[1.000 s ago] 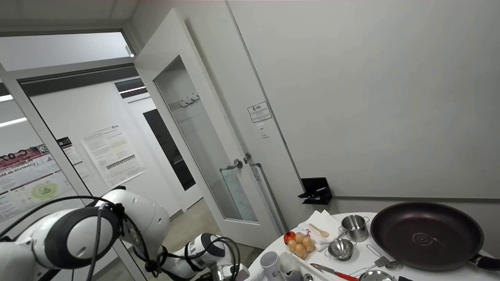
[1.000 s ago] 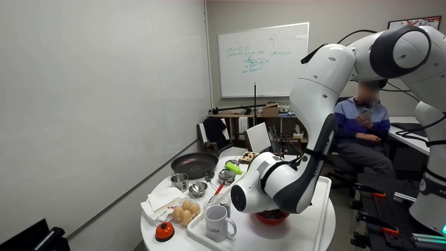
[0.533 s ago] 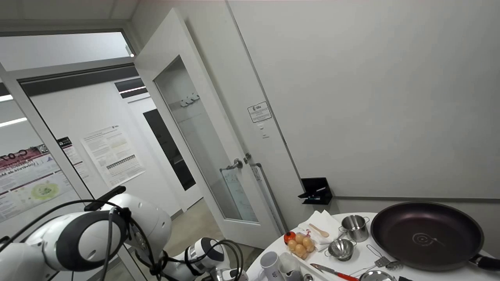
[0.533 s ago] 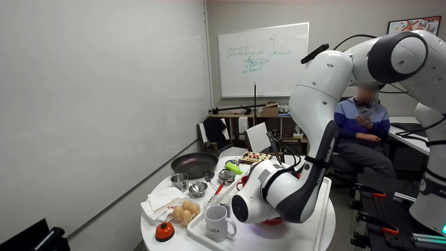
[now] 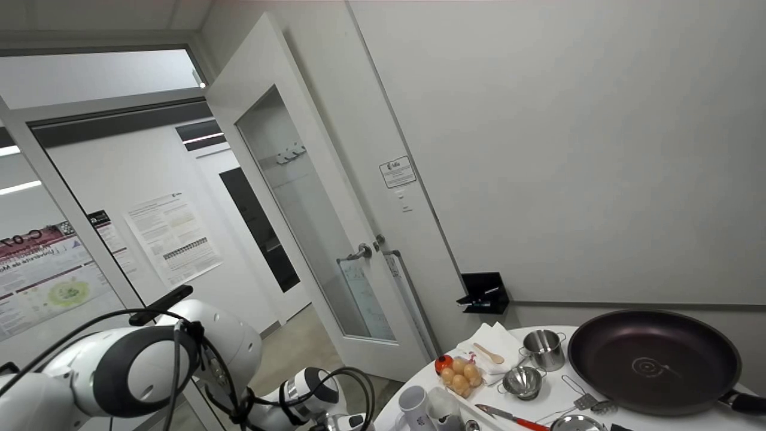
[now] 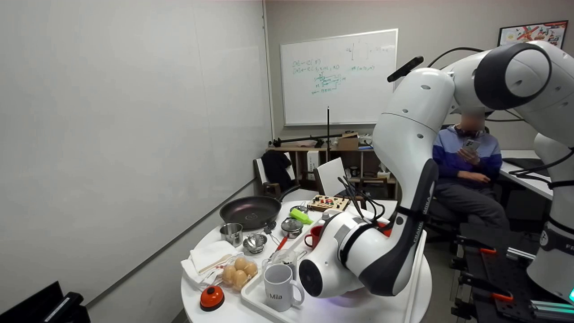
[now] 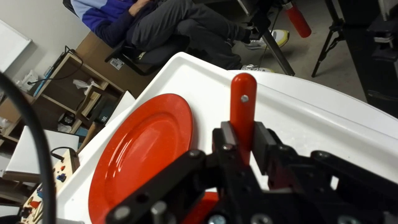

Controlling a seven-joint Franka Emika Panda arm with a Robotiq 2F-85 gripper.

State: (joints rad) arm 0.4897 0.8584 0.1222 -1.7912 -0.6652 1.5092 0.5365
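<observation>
In the wrist view a slim red handle [image 7: 243, 102] with a metal rivet stands between the grey pads of my gripper [image 7: 245, 137], which is shut on it. The far end of that utensil is hidden behind the finger linkage. To the left of the grip lies a shiny red plate [image 7: 144, 146] on the white tray [image 7: 199, 121]. More red shows below the left finger; I cannot tell what it belongs to. The wrist hides the gripper in an exterior view, where a grey mug [image 6: 276, 289] stands close to the arm's white wrist [image 6: 332, 273].
A red mug [image 6: 315, 235] and a clear pitcher [image 6: 283, 259] stand near the wrist. Eggs [image 6: 240, 271], a red-black bell [image 6: 211, 298], a steel pot [image 6: 232, 234] and a large pan [image 6: 251, 212] share the round table. Behind the arm sits a person [image 6: 466, 170].
The arm's wrist has come down toward the tray, covering a red bowl that showed beneath it. The red mug and more of the wooden board behind it have come into view. The grip's closure looks unchanged.
</observation>
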